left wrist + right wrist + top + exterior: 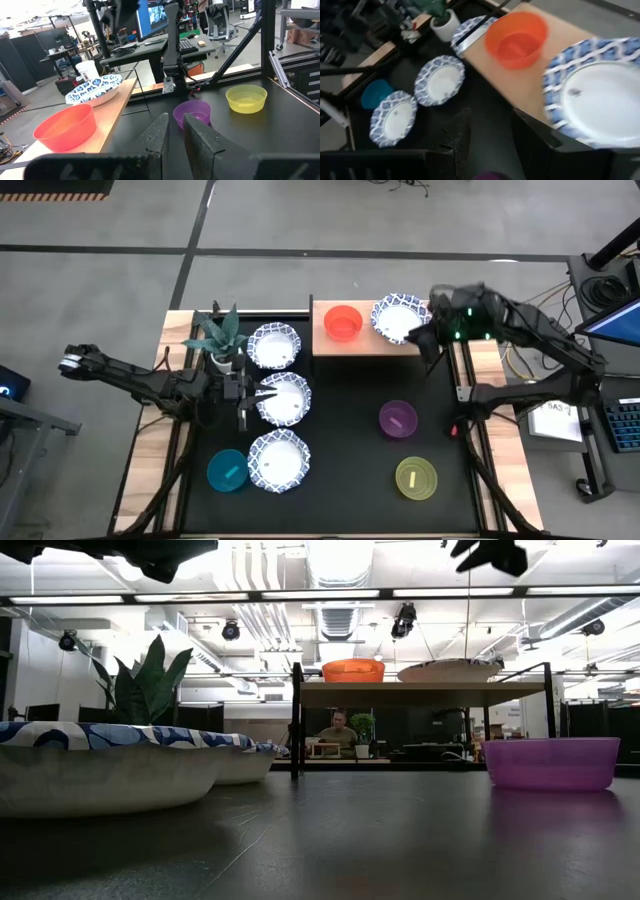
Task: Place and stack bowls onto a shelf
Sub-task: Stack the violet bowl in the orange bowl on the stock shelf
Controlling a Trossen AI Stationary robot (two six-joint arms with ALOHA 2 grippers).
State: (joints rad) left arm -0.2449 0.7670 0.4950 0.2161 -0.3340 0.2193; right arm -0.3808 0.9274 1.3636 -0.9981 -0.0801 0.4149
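Closest to the low camera, a blue-patterned bowl [100, 765] sits on the black table [350, 430]. On the wooden shelf [365, 342] rest the red bowl [343, 322] and another patterned bowl [400, 317]; the right gripper [425, 340] hangs beside it, fingers spread, empty. The left gripper [243, 395], nearly closed and empty, waits at the middle bowl [283, 400].

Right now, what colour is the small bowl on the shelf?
Red-orange bowl on the shelf; clearest in the high view.

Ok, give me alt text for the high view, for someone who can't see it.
From above: a red bowl and a patterned bowl sit on the shelf, the right hand beside them. Six bowls wait on the black table; the left hand reaches a middle one.
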